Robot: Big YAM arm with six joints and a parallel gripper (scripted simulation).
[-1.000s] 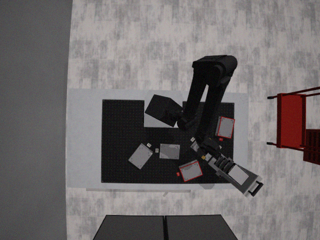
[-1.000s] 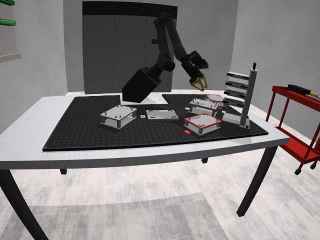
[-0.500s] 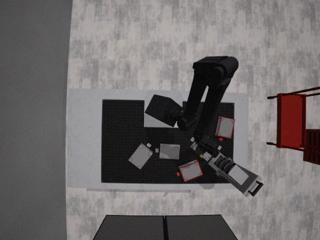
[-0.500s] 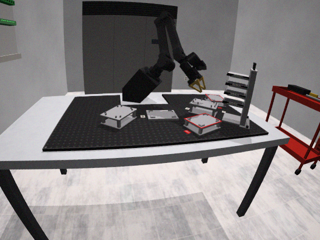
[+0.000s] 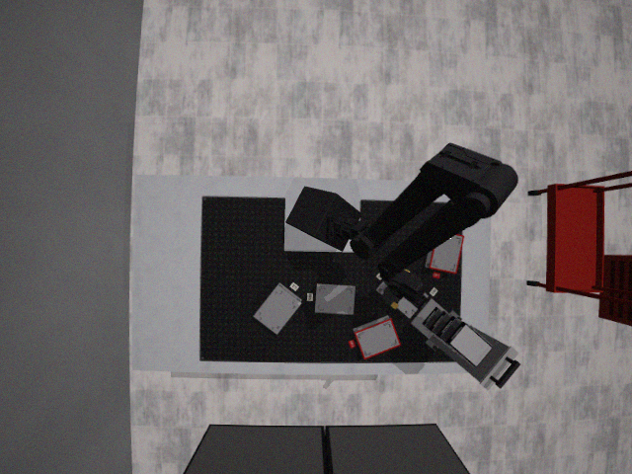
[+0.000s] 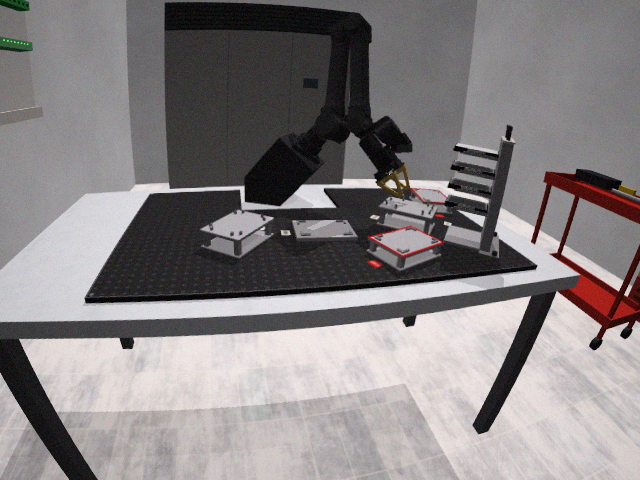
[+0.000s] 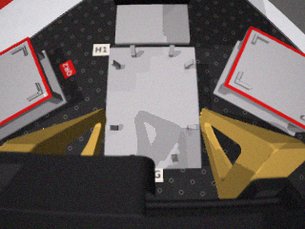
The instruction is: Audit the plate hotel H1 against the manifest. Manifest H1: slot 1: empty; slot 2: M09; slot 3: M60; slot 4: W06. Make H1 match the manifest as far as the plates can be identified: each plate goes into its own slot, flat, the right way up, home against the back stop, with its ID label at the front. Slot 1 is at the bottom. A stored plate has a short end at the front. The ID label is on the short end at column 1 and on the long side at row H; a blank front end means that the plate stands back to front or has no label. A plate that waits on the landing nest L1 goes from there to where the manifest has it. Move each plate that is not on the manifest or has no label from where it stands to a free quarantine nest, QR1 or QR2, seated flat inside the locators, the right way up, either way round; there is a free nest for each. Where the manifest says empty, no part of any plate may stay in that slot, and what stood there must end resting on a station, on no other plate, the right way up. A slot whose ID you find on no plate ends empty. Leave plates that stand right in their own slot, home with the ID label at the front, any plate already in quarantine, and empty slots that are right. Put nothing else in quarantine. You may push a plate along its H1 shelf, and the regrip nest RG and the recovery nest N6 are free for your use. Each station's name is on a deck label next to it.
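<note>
The plate hotel H1 [image 6: 478, 191] stands at the right of the black deck and holds dark plates on its shelves; their labels are too small to read. From above, the plate ends stick out of the hotel [image 5: 442, 322]. My gripper [image 6: 393, 181] is open and empty. It hangs just above an empty grey nest [image 7: 152, 102] in front of the hotel, with a yellow finger on each side. The H1 deck label [image 7: 101, 49] and the hotel's base [image 7: 152, 21] lie beyond that nest.
Two red-framed quarantine nests, both empty, flank the grey nest: one on the left [image 7: 21, 83] and one on the right [image 7: 267, 78]. Two more empty grey nests [image 6: 236, 232] [image 6: 324, 228] sit mid-deck. A red cart [image 6: 594, 242] stands to the right of the table.
</note>
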